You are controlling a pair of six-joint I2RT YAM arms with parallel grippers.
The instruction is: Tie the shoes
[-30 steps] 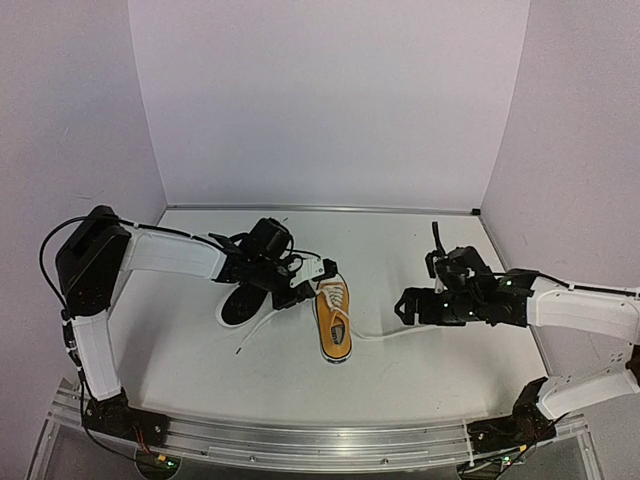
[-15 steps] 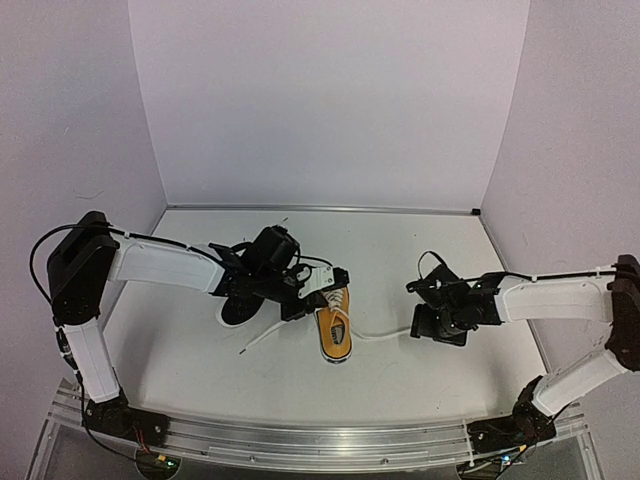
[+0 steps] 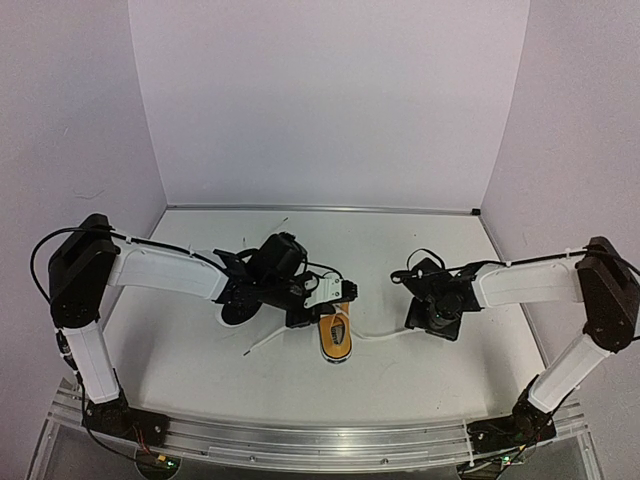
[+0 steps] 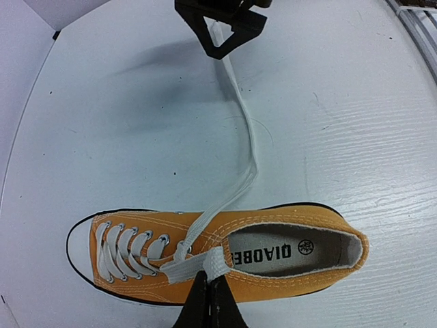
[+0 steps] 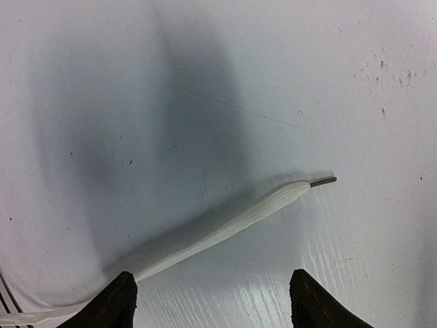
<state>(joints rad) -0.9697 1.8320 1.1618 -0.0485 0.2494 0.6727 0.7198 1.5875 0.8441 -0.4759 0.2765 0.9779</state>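
My left gripper [image 4: 207, 301] is pinched tight on one flat white lace [image 4: 194, 266] of the small orange canvas shoe [image 4: 293, 281] on the white table [image 3: 200, 370]. My right gripper [image 5: 212, 301] is spread wide, holding nothing. The shoe's other white lace [image 5: 225, 229] lies slanted just ahead, between its fingers.

Centre of the top view: one shoe [image 3: 336, 340] on the table [image 3: 400, 400], the second shoe [image 3: 233, 312] just left, under the left arm [image 3: 170, 268]. A lace [image 3: 378, 337] trails right to the right gripper [image 3: 432, 322].
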